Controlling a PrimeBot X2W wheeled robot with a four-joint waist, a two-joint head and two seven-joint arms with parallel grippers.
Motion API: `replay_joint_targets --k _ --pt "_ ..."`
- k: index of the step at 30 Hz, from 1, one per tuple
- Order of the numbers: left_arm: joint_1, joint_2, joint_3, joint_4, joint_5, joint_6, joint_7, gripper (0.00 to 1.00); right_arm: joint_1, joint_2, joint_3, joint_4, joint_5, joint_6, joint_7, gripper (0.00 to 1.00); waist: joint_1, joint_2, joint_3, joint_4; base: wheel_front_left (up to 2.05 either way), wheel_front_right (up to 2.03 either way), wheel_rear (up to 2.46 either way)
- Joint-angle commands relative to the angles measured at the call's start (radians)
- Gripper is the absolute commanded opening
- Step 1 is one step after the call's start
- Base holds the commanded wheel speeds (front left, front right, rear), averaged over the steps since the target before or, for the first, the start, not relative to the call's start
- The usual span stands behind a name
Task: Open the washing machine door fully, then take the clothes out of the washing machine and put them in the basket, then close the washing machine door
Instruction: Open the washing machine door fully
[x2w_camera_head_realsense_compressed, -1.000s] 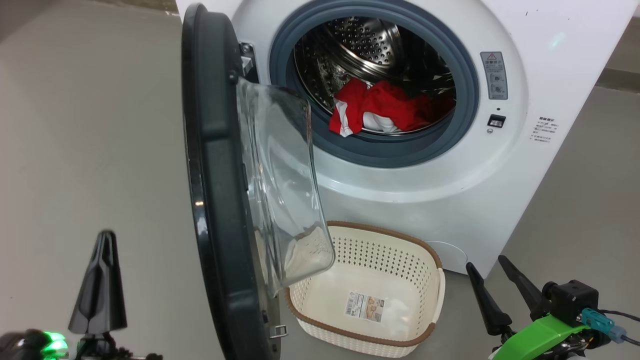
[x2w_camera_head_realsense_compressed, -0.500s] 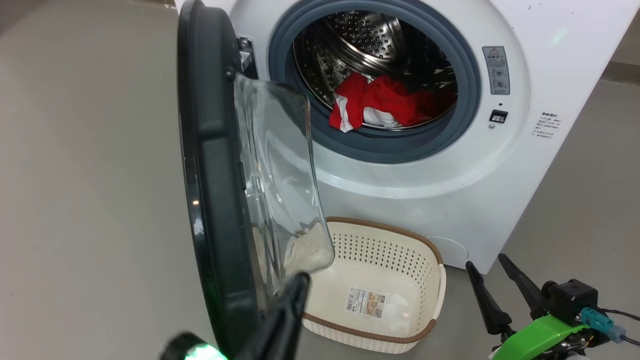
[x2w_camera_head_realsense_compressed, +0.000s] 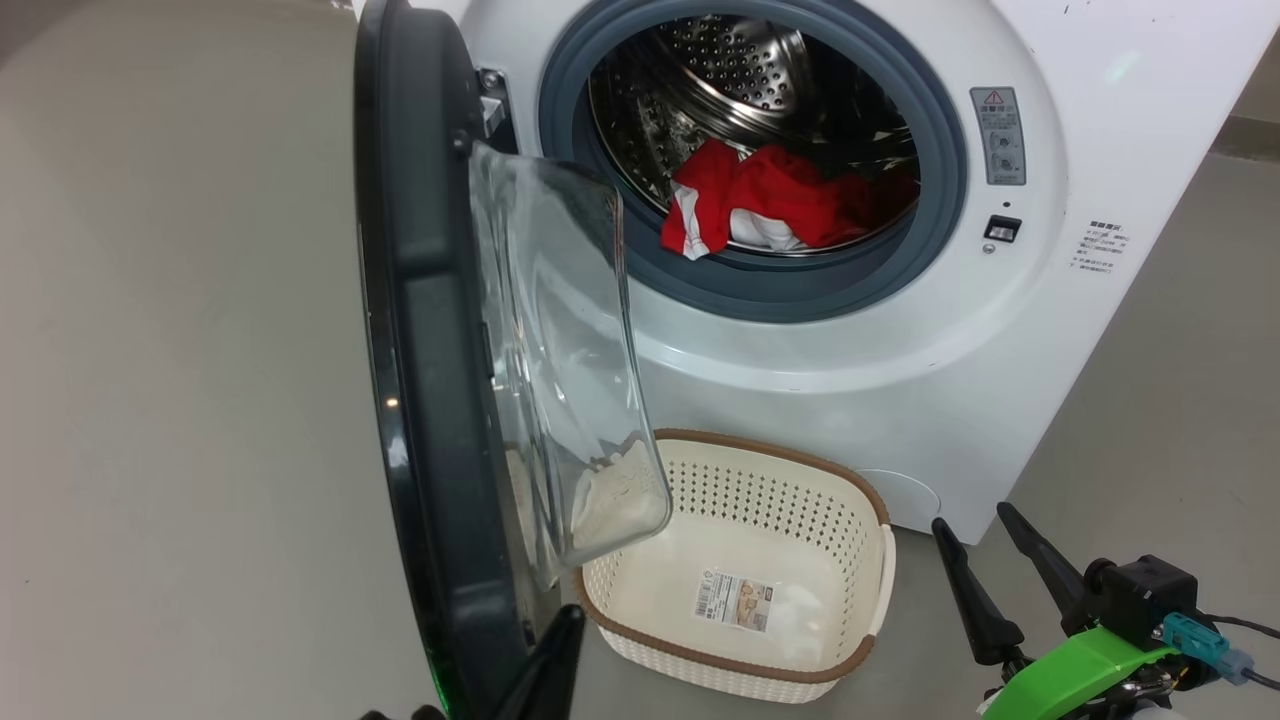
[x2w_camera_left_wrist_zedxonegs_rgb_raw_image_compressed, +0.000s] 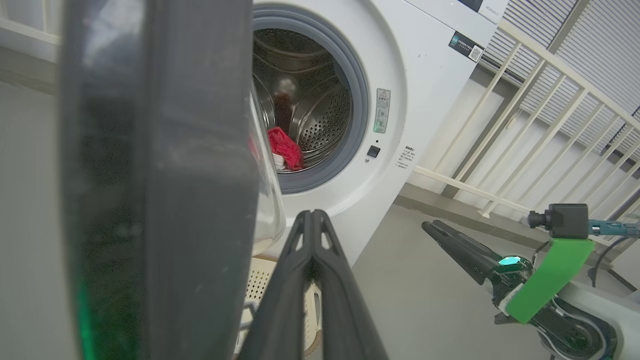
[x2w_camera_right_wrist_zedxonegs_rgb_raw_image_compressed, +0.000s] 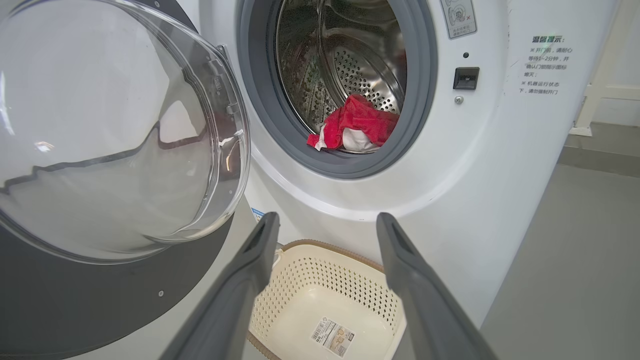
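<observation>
Door (x2w_camera_head_realsense_compressed: 430, 300) open, swung out from left side of washer (x2w_camera_head_realsense_compressed: 850, 380), seen near edge-on in head view: black rim twd camera, glass bowl (x2w_camera_head_realsense_compressed: 560, 350) bulging to the right. L hand (x2w_camera_left_wrist_zedxonegs_rgb_raw_image_compressed: 312, 220) low, just beside door's btm edge on the glass side. Its fingers are pressed together w/ nothing btwn them; can't tell if it touches the door. Basket (x2w_camera_head_realsense_compressed: 760, 500) upright on floor (x2w_camera_head_realsense_compressed: 180, 400), close in front of washer below the opening, paper label (x2w_camera_head_realsense_compressed: 735, 600) on its btm. Clothes (x2w_camera_head_realsense_compressed: 770, 195), red w/ white bits, in drum (x2w_camera_head_realsense_compressed: 730, 70) at the front, lying on lower lip of gasket (x2w_camera_head_realsense_compressed: 800, 295). R hand (x2w_camera_head_realsense_compressed: 972, 520) low, right of basket, above floor, fingers spread wide, holding nothing, pointing twd washer.
</observation>
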Motion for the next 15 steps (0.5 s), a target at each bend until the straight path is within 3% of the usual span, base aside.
replay_joint_targets --k 1,15 --pt "-0.032 0.001 0.042 -0.014 -0.004 0.013 -0.011 0.00 -0.031 -0.008 0.011 -0.027 -0.008 0.006 -0.012 1.00 0.0000 0.0000 0.000 0.002 0.00 0.00 0.00" --pt "-0.016 0.035 0.131 0.013 -0.015 0.068 -0.040 0.00 -0.024 -0.005 0.012 -0.034 -0.008 0.006 -0.012 1.00 0.0000 0.0000 -0.008 0.027 0.00 0.00 0.00"
